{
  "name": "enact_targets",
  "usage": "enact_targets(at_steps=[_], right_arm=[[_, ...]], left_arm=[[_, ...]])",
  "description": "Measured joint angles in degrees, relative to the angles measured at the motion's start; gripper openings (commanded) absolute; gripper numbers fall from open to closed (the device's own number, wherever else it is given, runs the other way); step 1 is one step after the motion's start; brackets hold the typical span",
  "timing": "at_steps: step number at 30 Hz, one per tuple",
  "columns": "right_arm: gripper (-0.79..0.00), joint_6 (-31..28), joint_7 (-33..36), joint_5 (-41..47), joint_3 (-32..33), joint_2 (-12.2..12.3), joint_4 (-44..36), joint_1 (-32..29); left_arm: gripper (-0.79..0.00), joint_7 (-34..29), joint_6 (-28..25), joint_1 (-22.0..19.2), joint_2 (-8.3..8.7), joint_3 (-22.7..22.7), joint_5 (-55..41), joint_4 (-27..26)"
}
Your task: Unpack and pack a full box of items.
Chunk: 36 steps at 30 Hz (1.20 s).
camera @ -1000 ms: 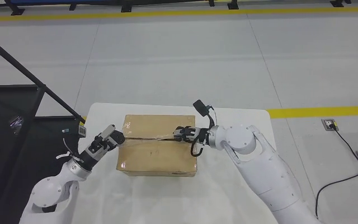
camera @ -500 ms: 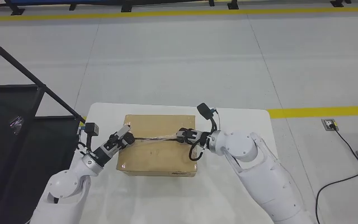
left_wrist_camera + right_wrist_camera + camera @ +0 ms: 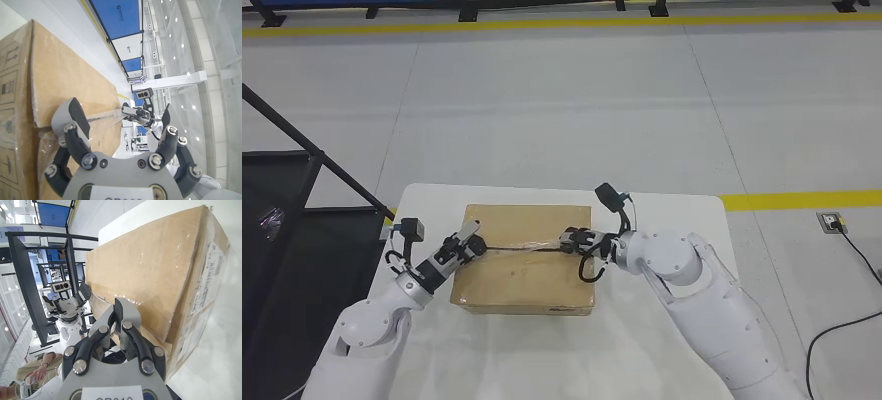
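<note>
light: bright, even, from ceiling spots [image 3: 182,45] | shadows: soft | glare: glints on tape [image 3: 104,116] | wrist-view edges: bowed

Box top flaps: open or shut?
Shut. Both flaps lie flat on the box, meeting at the seam; clear tape runs along it, one end pinched in the right gripper.

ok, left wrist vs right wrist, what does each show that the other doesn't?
Left wrist adds: handling symbols on the box side. Right wrist adds: barcode label on the box end, black frame behind. Shared: box top, taped seam, left gripper open at one seam end, right gripper shut on tape at the other.
</note>
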Motion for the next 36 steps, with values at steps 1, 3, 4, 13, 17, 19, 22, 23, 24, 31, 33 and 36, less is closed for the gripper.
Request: enact_targets(at_steps=[1, 3, 4, 13, 17, 19, 22, 23, 24, 31, 33, 36], right_arm=[[-0.083, 0.0, -0.2, 0.0, 0.2, 0.0, -0.1, -0.1], [-0.095, -0.2, -0.3, 0.1, 0.5, 0.1, -0.3, -0.3], [-0.089, -0.2, -0.3, 0.0, 0.8, 0.2, -0.5, -0.5], [-0.071, -0.3, -3.0, -0.4, 2.8, 0.6, -2.7, -2.0], [-0.040, -4.8, -6.6, 1.2, 5.5, 1.0, -7.5, -5.0], [-0.046, -6.9, -8.1, 1.4, 6.1, 1.1, -9.8, -6.4], [-0.052, -9.2, -9.5, 2.0, 5.3, 0.9, -11.0, -6.7], [-0.065, -10.1, -9.9, 2.5, 4.9, 0.7, -10.8, -6.5], [-0.052, -11.1, -9.9, 3.2, 4.3, 0.6, -10.3, -6.2], [-0.077, -16.4, -10.6, 9.0, -1.7, -1.8, -1.2, 0.6], [-0.058, -16.5, -10.6, 9.8, -3.6, -2.6, 1.7, 2.9], [-0.068, -15.3, -8.4, 11.9, -6.9, -4.0, 7.0, 7.0]], left_arm=[[0.000, 0.0, 0.1, -0.1, 0.00, 0.1, 0.0, 0.0], [0.000, 0.1, 0.1, -0.2, -0.01, 0.3, 0.0, 0.1], [0.000, 0.2, 0.1, -0.3, -0.01, 0.4, -0.1, 0.2], [0.000, 0.0, 0.3, -1.0, -0.01, 1.1, -0.3, 1.1], [0.000, 0.1, 0.2, -1.1, 0.02, 1.2, -0.4, 1.2], [0.000, 0.2, 0.1, -1.1, 0.03, 1.2, -0.5, 1.2], [0.000, 0.2, 0.0, -1.1, 0.04, 1.4, -0.6, 1.2], [0.000, 0.3, 0.0, -1.1, 0.04, 1.4, -0.6, 1.2], [0.000, 0.3, 0.0, -1.1, 0.04, 1.5, -0.6, 1.2], [0.000, 0.5, 0.0, -1.4, 0.05, 1.9, -0.5, 1.4], [0.000, 0.5, 0.0, -1.5, 0.05, 1.9, -0.6, 1.5], [0.000, 0.5, -0.1, -1.6, 0.06, 2.0, -0.8, 1.7]])
